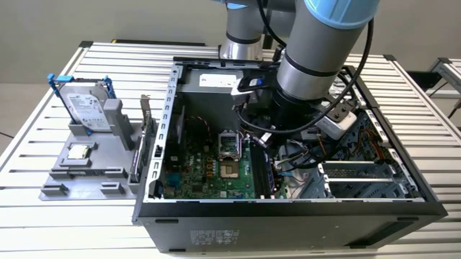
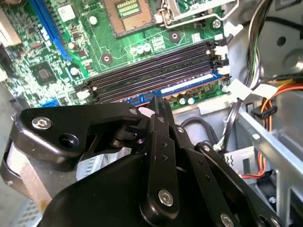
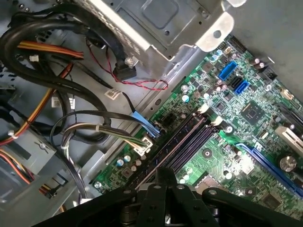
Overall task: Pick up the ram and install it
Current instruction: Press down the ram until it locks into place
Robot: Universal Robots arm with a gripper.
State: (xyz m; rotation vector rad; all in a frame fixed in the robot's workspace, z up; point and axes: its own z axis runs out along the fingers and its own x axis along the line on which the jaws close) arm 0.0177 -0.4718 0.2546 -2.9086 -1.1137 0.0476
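Black gripper linkage (image 2: 158,142) fills the near part of the second wrist view, its fingers drawn together just above the memory slots (image 2: 156,75). A pale sliver shows between the fingertips (image 2: 158,105); whether that is the ram I cannot tell, so the grasp stays undetermined. In the first wrist view the same gripper (image 3: 163,177) sits at the near end of the slot bank (image 3: 187,139).

Slots: four long black channels side by side on the green motherboard (image 2: 57,61), white latches at one end. The slot nearest the fingers shows a blue-and-white strip (image 2: 189,85) along its length; I cannot tell whether a ram stick is seated there.

Beyond the slots, the bare CPU socket (image 2: 130,12) with its metal frame. Cable bundles, black, orange and yellow, lie beside the board in the first wrist view (image 3: 42,56).

Exterior view: the arm (image 1: 317,59) reaches down into the open computer case (image 1: 288,216), wrist over the board's right part (image 1: 270,162). On the exterior view's left, right beside the case, a grey fixture (image 1: 79,172) holds a hard drive with blue rails (image 1: 86,105) upright and a small square chip (image 1: 78,152).
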